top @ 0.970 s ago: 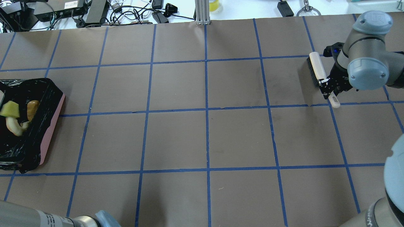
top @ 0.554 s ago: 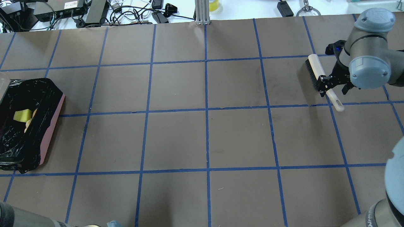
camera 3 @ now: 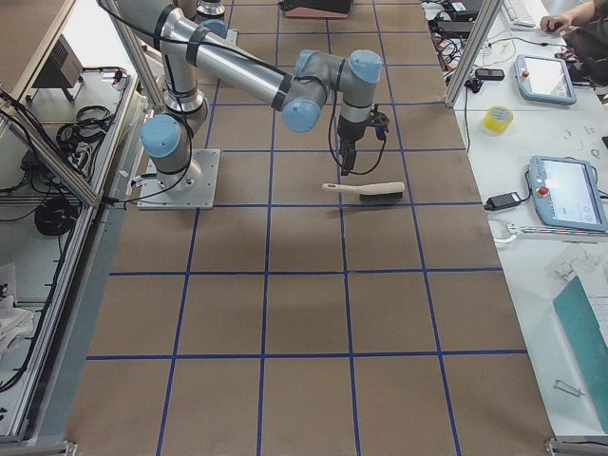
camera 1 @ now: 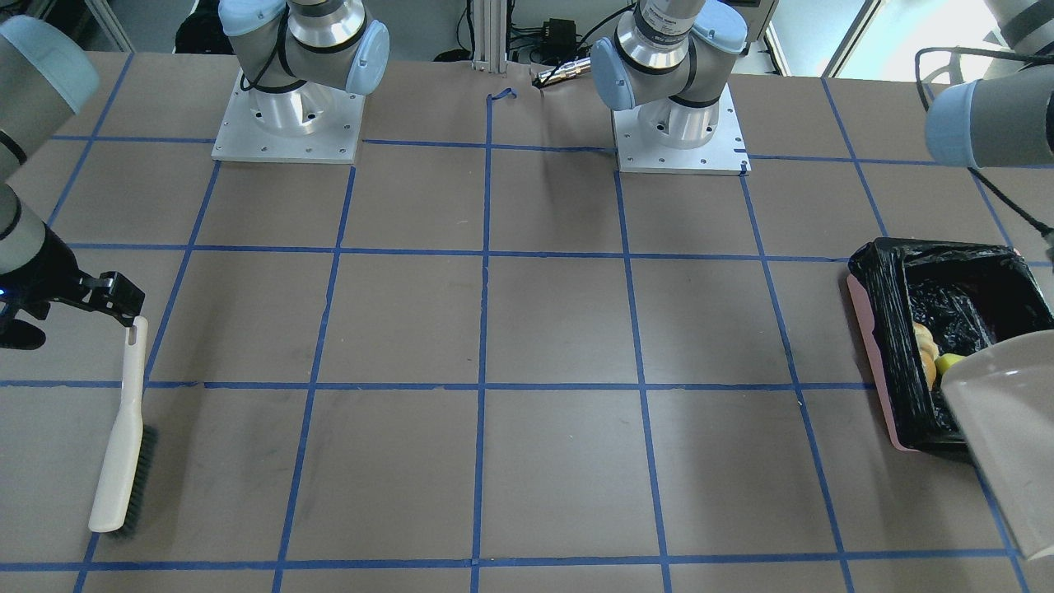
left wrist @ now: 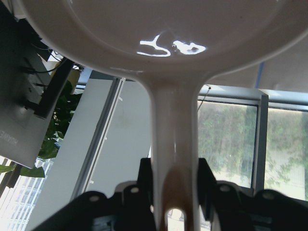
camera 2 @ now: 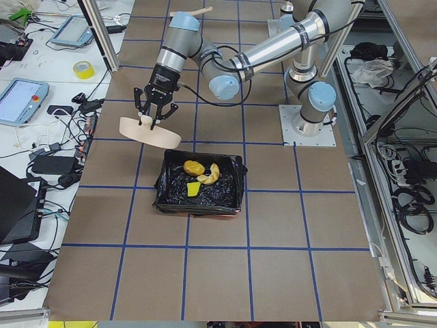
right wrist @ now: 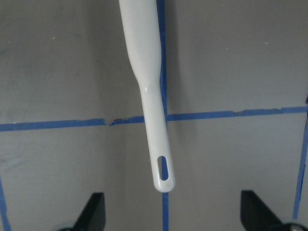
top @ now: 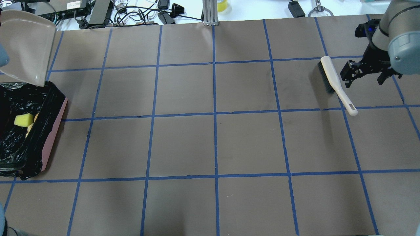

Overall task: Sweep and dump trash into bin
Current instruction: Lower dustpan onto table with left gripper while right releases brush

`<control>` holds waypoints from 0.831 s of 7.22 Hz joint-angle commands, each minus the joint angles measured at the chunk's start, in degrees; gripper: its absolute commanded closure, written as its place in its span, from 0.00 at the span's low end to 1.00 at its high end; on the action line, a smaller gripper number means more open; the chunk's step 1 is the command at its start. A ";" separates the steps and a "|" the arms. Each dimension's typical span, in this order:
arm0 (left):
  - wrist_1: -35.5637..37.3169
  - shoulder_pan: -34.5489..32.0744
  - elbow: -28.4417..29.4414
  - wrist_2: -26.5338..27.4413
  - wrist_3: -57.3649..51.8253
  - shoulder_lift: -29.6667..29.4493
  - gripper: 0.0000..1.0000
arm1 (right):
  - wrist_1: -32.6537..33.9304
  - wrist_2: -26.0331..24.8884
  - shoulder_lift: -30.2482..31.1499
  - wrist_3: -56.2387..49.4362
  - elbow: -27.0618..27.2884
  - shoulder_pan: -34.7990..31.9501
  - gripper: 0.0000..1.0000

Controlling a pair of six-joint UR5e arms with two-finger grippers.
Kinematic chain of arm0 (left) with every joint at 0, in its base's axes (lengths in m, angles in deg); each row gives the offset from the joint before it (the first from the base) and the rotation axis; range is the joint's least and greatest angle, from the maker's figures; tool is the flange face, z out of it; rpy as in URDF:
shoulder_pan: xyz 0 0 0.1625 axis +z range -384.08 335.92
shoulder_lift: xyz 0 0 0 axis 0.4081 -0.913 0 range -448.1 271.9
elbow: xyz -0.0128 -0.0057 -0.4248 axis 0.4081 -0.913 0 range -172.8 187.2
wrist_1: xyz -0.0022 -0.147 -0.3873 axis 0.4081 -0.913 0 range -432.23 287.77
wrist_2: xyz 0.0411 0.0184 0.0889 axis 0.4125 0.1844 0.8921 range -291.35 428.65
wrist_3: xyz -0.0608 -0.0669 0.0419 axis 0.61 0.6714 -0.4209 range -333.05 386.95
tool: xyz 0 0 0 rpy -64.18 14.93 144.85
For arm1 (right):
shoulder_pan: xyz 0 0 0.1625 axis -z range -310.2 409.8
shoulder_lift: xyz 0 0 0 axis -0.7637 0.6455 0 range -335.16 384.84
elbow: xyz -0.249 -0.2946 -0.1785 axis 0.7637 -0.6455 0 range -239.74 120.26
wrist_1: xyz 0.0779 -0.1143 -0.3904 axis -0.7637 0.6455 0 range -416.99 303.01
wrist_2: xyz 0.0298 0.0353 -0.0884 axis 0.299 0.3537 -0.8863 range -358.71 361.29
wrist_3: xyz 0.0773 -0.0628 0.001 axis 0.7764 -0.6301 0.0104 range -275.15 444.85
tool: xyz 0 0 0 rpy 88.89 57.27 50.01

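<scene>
Left gripper [camera 2: 156, 115] is up off the surface [top: 213, 141]. Its fingers [left wrist: 145, 174] are pinched on the handle of the pale grey dustpan [top: 28, 46], one on each side of the stem in the wrist view. The dustpan hangs in the air at the bin's edge on the side away from the robot's base, not touching it.

The bin [top: 54, 137] is pink with a crinkled black bag [camera 1: 885, 272] as liner. It sits at the robot's left end of the surface.

All three trash pieces are inside the bin, bunched together on the liner:
- yellow wedge [top: 23, 120]
- orange lump [camera 2: 192, 166]
- cream crescent [camera 2: 212, 174]

Right gripper [top: 365, 75] is at the far-right end, well apart from the bin. Its fingers [right wrist: 94, 211] are spread wide and gripping nothing. The brush [top: 331, 77] lies flat on the surface below them, with its bristles toward the table centre. The handle tip sits between the spread fingers in the wrist view, without contact, and the handle lies across a blue tape crossing [right wrist: 163, 117].
</scene>
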 commanded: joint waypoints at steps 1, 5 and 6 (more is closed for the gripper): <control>-12.47 -2.41 0.03 -13.28 19.01 -0.90 1.00 | -12.05 5.89 3.91 6.86 -6.98 -2.40 0.00; -20.71 -2.58 0.12 -29.59 22.29 -9.23 1.00 | -11.81 3.36 4.18 7.16 -10.61 -7.77 0.00; -22.46 -2.58 0.55 -30.91 21.34 -11.70 1.00 | -12.16 2.91 4.44 7.16 -10.53 -8.82 0.00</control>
